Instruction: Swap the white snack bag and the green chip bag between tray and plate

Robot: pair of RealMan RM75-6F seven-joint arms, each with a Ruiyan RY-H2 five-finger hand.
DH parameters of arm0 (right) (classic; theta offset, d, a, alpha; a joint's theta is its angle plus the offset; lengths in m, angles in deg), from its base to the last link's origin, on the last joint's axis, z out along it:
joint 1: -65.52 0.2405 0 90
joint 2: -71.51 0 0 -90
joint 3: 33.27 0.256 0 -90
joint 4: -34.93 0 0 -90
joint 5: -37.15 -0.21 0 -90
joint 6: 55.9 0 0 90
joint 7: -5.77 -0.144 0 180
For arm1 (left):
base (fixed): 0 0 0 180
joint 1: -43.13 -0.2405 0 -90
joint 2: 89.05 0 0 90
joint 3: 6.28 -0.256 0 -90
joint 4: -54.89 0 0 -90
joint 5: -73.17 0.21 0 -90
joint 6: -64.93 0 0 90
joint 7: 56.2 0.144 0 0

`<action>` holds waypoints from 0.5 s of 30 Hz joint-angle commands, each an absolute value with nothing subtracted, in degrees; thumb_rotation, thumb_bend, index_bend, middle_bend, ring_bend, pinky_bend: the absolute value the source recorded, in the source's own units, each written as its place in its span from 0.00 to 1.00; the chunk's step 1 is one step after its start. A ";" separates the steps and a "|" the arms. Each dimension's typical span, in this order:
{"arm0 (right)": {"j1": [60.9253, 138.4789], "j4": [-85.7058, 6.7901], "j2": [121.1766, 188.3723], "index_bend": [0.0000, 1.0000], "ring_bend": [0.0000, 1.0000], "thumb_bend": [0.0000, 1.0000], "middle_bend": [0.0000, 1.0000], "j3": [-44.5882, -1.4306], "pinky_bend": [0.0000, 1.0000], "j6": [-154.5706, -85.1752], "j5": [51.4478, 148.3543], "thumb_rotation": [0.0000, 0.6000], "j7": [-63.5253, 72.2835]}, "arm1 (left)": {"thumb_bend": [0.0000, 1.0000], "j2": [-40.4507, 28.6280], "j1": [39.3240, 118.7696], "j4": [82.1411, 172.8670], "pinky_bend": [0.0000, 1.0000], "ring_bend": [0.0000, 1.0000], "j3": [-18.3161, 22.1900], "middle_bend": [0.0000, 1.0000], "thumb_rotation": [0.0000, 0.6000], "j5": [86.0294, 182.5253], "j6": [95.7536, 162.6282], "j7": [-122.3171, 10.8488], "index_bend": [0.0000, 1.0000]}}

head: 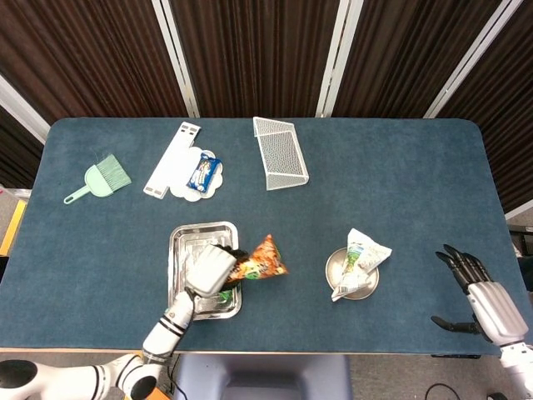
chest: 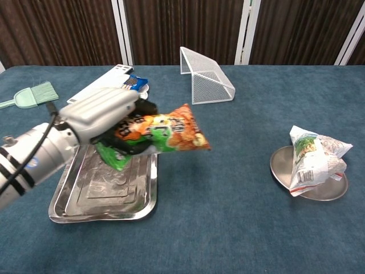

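Note:
My left hand grips the green chip bag by one end and holds it in the air over the right side of the steel tray. The bag's orange end sticks out past the tray's right edge. The white snack bag lies on the round metal plate at the right. My right hand hovers open near the table's front right corner, only in the head view.
A white wire basket lies tipped at the back centre. A small white dish with a blue packet, a white flat bar and a green brush sit at the back left.

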State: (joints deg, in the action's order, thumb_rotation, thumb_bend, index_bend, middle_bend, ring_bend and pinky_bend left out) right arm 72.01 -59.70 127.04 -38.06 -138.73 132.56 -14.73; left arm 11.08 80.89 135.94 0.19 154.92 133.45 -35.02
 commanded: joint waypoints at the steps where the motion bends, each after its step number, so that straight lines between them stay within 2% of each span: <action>1: 71.85 -59.96 127.52 0.00 0.00 0.15 0.00 -38.25 0.00 -138.69 133.22 1.00 -13.56 | 0.42 6.87 78.03 131.57 0.68 0.57 -2.51 0.68 1.00 154.39 132.53 -39.07 0.56; 2: 71.87 -60.13 127.72 0.00 0.00 0.15 0.00 -38.33 0.00 -138.48 133.38 1.00 -12.95 | 0.42 6.41 77.59 131.15 0.66 0.55 -2.80 0.65 1.00 153.53 131.77 -39.39 0.54; 4: 71.91 -60.46 128.02 0.00 0.00 0.15 0.00 -38.46 0.00 -138.12 133.60 1.00 -11.96 | 0.41 6.08 77.21 131.02 0.59 0.47 -3.00 0.54 1.00 152.16 130.37 -39.76 0.43; 6: 71.95 -60.86 128.27 0.00 0.00 0.15 0.00 -38.74 0.00 -137.81 134.14 1.00 -11.04 | 0.41 5.85 77.42 130.58 0.47 0.38 -3.08 0.42 1.00 151.55 128.99 -39.27 0.26; 7: 71.96 -60.98 128.28 0.00 0.00 0.15 0.00 -38.92 0.00 -137.71 134.46 1.00 -10.80 | 0.41 5.76 77.58 130.25 0.39 0.30 -3.12 0.31 1.00 151.60 128.66 -38.82 0.13; 8: 71.98 -61.08 128.27 0.00 0.00 0.15 0.00 -39.07 0.00 -137.61 134.74 1.00 -10.64 | 0.40 5.59 77.69 130.16 0.35 0.24 -3.14 0.25 1.00 151.49 128.28 -38.29 0.07; 9: 72.00 -61.15 128.28 0.00 0.00 0.15 0.00 -39.22 0.00 -137.53 135.03 1.00 -10.47 | 0.39 5.15 77.79 130.83 0.29 0.15 -3.06 0.15 1.00 151.09 127.61 -38.16 0.01; 10: 72.03 -61.19 128.29 0.00 0.00 0.15 0.00 -39.27 0.00 -137.45 135.13 1.00 -10.36 | 0.39 4.69 77.83 131.66 0.24 0.07 -2.89 0.07 1.00 150.84 127.26 -38.46 0.00; 12: 72.11 -61.19 128.37 0.00 0.00 0.15 0.00 -39.20 0.00 -137.18 134.95 1.00 -10.14 | 0.38 3.26 77.72 134.39 0.19 0.01 -2.69 0.00 1.00 150.59 126.76 -39.77 0.00; 15: 72.42 -61.24 128.41 0.00 0.00 0.15 0.00 -39.08 0.00 -136.31 134.38 1.00 -9.86 | 0.38 0.68 77.54 138.60 0.15 0.00 -3.12 0.00 1.00 152.10 126.98 -41.50 0.00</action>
